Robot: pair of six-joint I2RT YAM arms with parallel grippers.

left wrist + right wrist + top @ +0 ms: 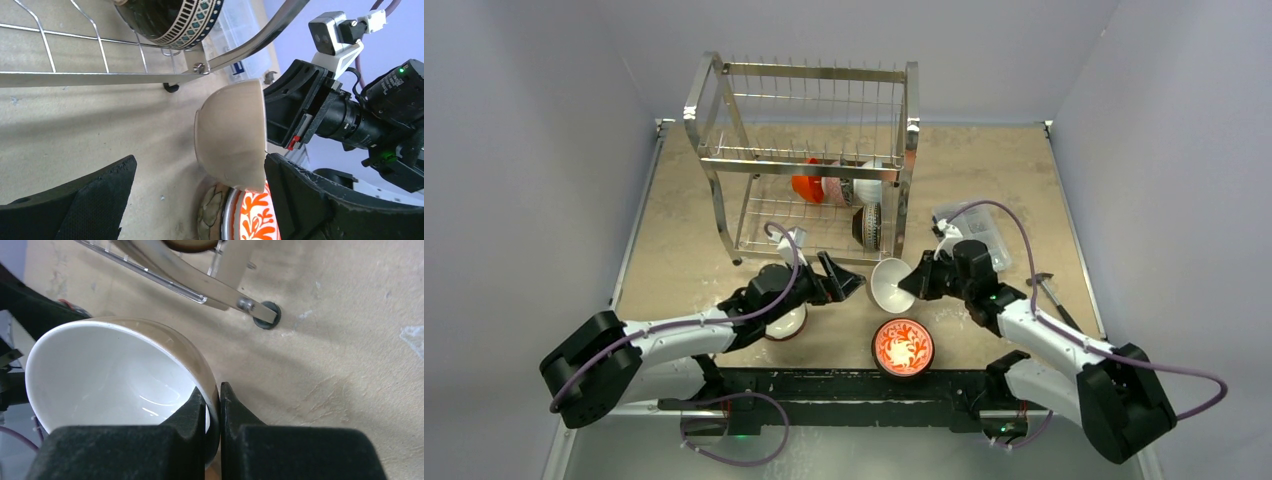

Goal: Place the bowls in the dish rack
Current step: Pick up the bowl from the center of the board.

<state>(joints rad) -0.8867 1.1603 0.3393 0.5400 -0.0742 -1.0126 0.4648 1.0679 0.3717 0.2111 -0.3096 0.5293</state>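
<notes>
Two fingers of the right gripper pinched together on the rim of the tan bowl — one inside on the white glaze, one outside on the brown wall. Bowl held tipped on its side, mouth toward the right arm, foot toward the left.

Just past that foot, left gripper spread wide, clamped on nothing. From its own wrist view, tan bowl framed between the two pads, close beside the right-hand one; touching or not, impossible to tell.

Right behind both, front right leg of the rack, standing on the table. On the lower shelf, set on edge in a row: orange bowl, patterned bowl, white bowl. In front of them, near that leg, grey-black bowl, also on edge.

Nearer the arm bases, floral bowl upright on the table, just beside the tan one. Another bowl half hidden under the left forearm. Clear box to the right of the rack — behind the right gripper.
</notes>
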